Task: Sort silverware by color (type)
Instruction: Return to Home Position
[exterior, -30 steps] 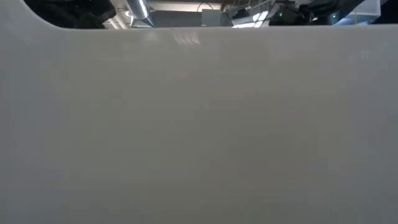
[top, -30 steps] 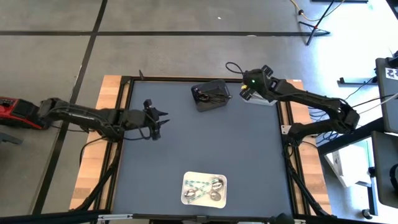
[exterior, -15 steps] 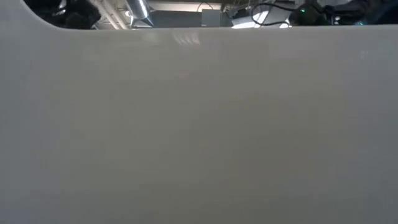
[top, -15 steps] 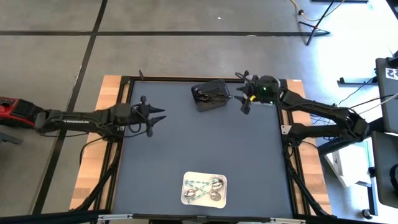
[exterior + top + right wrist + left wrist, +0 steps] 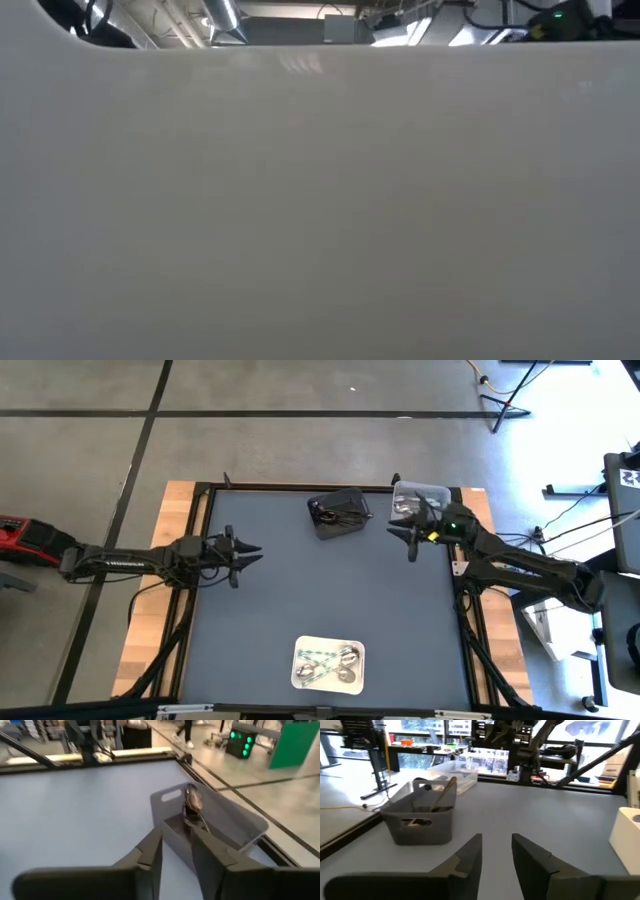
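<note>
Several shiny silver spoons (image 5: 330, 665) lie in a white tray (image 5: 300, 647) near the table's near edge. Dark utensils (image 5: 439, 799) lean inside a grey bin (image 5: 345, 500) at the far edge; in the right wrist view a spoon (image 5: 193, 800) stands in that bin (image 5: 235, 827). A clear bin (image 5: 428, 490) sits at the far right corner. My left gripper (image 5: 256, 551) hovers open over the table's left part, pointing right. My right gripper (image 5: 408, 541) hovers open just near of the clear bin, right of the grey bin. Both hold nothing.
The low view is blocked by a white wall (image 5: 320, 200) close to the camera. A white container (image 5: 627, 832) shows at the edge of the left wrist view. Bare grey tabletop (image 5: 330, 590) stretches between the bins and the tray.
My right gripper has drawn back from over the clear bin toward the near edge, turning as it went, and the clear bin is now uncovered. My left arm has stretched out lower, while its gripper has stayed about where it was.
</note>
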Motion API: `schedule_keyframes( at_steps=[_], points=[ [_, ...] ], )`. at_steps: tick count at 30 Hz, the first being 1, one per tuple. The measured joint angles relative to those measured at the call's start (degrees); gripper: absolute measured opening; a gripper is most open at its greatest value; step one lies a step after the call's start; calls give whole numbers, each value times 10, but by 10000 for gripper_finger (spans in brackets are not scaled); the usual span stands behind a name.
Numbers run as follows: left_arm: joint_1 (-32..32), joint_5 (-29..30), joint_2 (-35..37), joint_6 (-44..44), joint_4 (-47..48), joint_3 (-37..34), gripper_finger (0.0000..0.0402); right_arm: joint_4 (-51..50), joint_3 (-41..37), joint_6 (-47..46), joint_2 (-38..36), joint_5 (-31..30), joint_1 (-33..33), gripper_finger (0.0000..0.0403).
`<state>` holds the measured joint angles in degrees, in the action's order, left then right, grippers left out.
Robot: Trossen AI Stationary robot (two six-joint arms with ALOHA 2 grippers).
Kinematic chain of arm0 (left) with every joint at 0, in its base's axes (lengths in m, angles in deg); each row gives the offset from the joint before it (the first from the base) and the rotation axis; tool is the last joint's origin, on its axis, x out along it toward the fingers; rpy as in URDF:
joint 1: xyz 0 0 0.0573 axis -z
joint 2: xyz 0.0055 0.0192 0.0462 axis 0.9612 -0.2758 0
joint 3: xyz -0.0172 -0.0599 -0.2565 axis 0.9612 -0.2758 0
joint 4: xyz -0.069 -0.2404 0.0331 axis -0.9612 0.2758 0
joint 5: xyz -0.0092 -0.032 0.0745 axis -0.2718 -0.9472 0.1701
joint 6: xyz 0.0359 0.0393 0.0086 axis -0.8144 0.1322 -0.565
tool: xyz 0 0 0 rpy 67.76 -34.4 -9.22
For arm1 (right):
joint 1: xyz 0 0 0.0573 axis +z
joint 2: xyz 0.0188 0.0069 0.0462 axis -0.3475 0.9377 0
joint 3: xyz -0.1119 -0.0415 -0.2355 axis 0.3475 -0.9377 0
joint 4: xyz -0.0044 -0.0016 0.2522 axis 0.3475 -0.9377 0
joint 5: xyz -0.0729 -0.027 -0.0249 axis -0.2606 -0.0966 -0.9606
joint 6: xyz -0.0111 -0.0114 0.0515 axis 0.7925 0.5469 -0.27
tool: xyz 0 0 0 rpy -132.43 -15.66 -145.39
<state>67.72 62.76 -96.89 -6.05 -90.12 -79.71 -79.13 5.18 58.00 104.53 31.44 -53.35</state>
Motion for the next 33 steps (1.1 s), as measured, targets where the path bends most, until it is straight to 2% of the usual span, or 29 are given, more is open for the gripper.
schedule_keyframes(
  at_steps=[11,15,19,24,29,33],
  points=[
    [27,5,12,-4,6,-3,21,1,-95,-53,-196,14,0,5],
    [27,5,12,-9,25,-4,2,1,-128,-79,-260,15,0,7],
    [27,5,14,-11,12,-16,5,1,-163,-102,-322,13,0,9],
    [27,11,31,-14,7,-22,1,-19,-189,-136,-381,-32,1,7],
    [27,-6,48,-14,5,-22,3,-41,-189,-141,-392,-41,21,2],
    [27,-8,50,-17,5,-22,3,-46,-189,-128,-392,-109,80,1]
  ],
)
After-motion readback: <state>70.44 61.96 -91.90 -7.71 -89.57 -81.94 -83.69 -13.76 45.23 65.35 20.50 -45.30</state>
